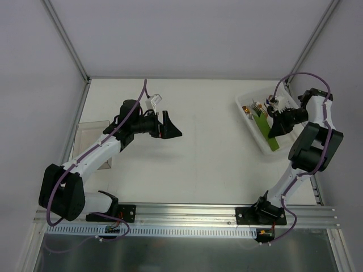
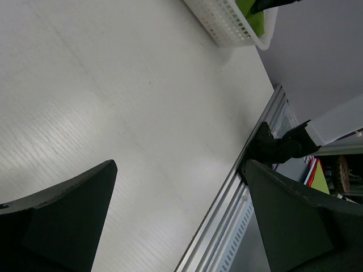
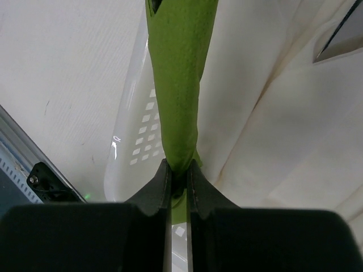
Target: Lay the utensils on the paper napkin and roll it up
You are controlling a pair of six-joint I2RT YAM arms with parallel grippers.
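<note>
Jaws on the right gripper (image 3: 178, 170) were pressed almost together, pinching partway along the paper napkin (image 3: 178, 85), which was rolled into a slim green tube. Jaws on the left gripper (image 2: 180, 170) were spread wide with only bare table (image 2: 113, 85) between them.

From above, the right gripper (image 1: 277, 126) sat over the white basket (image 1: 258, 139) at the far right of the table, and the green napkin (image 1: 274, 143) ran toward the basket's near corner. I couldn't tell whether it was resting in the basket or lifted a bit. Some copper-tipped pieces (image 1: 248, 107) lay at the far end of the same basket. The left gripper (image 1: 170, 129) hung over the middle of the table, well apart from all that, with a clear tray (image 1: 91, 133) off near the left wall.

The right wrist camera gave the close-up that the overhead missed: the tube going straight away from the fingers, the basket's perforated wall (image 3: 136, 141) just left of it, and folded white napkins (image 3: 272, 113) crowding the right side. Whether anything was wrapped inside the roll, I couldn't see.

The left wrist view caught only a corner of the basket (image 2: 227, 22) with a bit of green in it, plus the metal rail (image 2: 227, 226) along the table's near edge.
</note>
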